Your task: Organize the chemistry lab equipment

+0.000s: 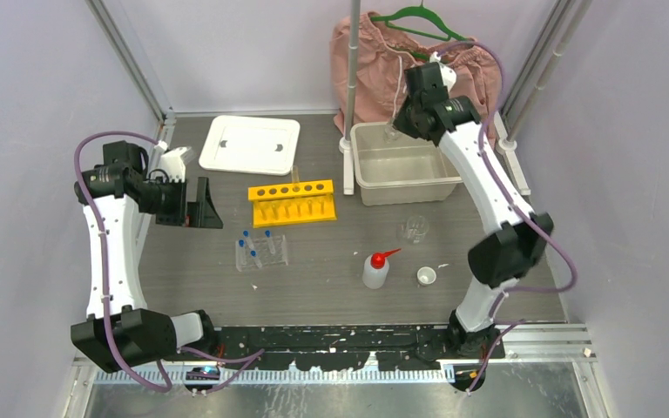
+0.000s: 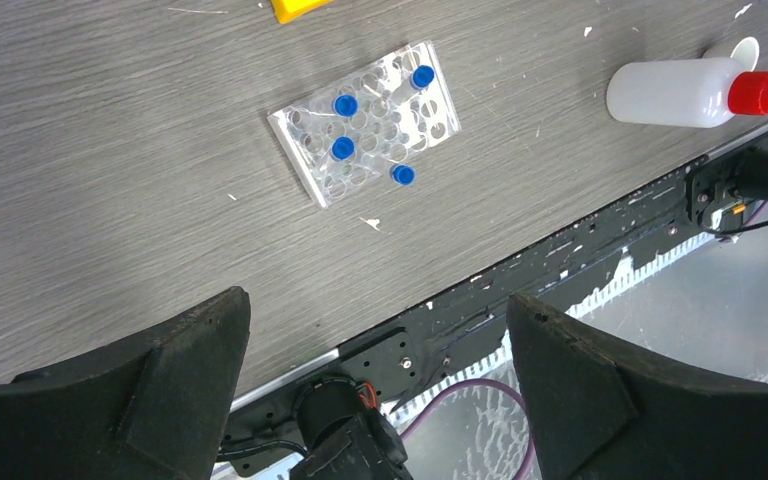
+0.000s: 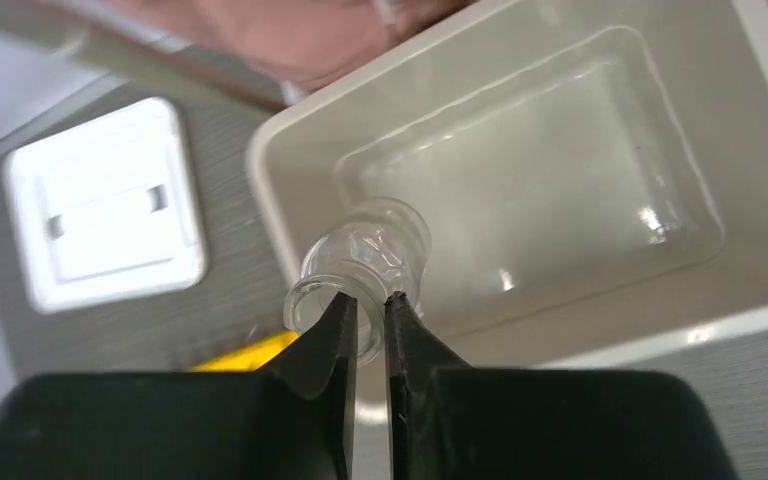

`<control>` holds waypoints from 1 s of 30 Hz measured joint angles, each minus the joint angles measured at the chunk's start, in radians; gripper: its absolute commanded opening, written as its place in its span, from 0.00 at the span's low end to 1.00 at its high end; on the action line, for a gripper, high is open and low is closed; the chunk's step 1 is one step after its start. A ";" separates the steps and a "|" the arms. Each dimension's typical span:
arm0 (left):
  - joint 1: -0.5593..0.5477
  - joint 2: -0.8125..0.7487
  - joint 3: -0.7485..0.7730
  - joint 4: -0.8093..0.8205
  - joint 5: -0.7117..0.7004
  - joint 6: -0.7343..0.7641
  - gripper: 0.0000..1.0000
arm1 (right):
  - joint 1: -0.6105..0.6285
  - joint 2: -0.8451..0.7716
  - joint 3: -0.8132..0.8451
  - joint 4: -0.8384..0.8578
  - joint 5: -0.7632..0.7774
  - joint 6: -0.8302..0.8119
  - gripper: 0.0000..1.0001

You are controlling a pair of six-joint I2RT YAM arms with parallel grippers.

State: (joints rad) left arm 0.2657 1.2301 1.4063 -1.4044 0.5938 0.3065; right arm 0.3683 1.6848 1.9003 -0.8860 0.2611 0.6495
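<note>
Right gripper (image 1: 395, 124) is up over the back-left part of the tub (image 1: 405, 186), clenched on the rim of a small glass beaker (image 3: 365, 258). In the right wrist view the two fingers (image 3: 332, 335) are nearly together with the glass wall pinched between them, and the beaker hangs tilted above the tub floor. Can't tell if anything is inside the beaker. Left gripper (image 2: 375, 300) is released, jaws wide apart with nothing between them, held above the left side of the desk (image 1: 331, 261). A clear rack (image 2: 365, 122) lies below it on the desk with four blue caps (image 2: 345, 104) showing. Three sit in holes, and the fourth is at the rack's near edge; can't tell if it is in a hole. Yellow rack (image 1: 292, 202) sits mid-desk, just behind the clear rack and left of the tub. A second beaker (image 1: 414, 229) stands upright on the desk in front of the tub. Squeeze bottle (image 1: 375, 270) with red nozzle stands near the front edge, with a white cup (image 1: 426, 276) just to its right, apart from it. White lid (image 1: 250, 144) lies flat at back left. Pink shorts (image 1: 375, 61) hang on a green hanger (image 1: 418, 17) behind the tub.
</note>
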 measured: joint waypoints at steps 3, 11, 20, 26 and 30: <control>0.000 -0.004 0.000 -0.005 -0.001 0.011 1.00 | -0.058 0.133 0.032 -0.001 0.013 -0.002 0.01; 0.000 -0.008 0.000 -0.008 -0.004 0.016 1.00 | -0.144 0.269 0.030 -0.010 0.094 -0.027 0.01; 0.000 -0.008 0.000 -0.007 -0.011 0.016 1.00 | -0.205 0.371 0.022 0.060 0.146 -0.028 0.01; 0.000 -0.008 0.000 -0.008 -0.017 0.016 1.00 | -0.203 0.425 -0.027 0.097 0.185 -0.042 0.01; 0.000 -0.008 0.000 -0.009 -0.019 0.018 1.00 | -0.201 0.447 -0.028 0.117 0.200 -0.043 0.14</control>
State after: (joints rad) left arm 0.2657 1.2221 1.4063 -1.4132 0.5751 0.3244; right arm 0.1677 2.1315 1.8725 -0.7689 0.4606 0.6064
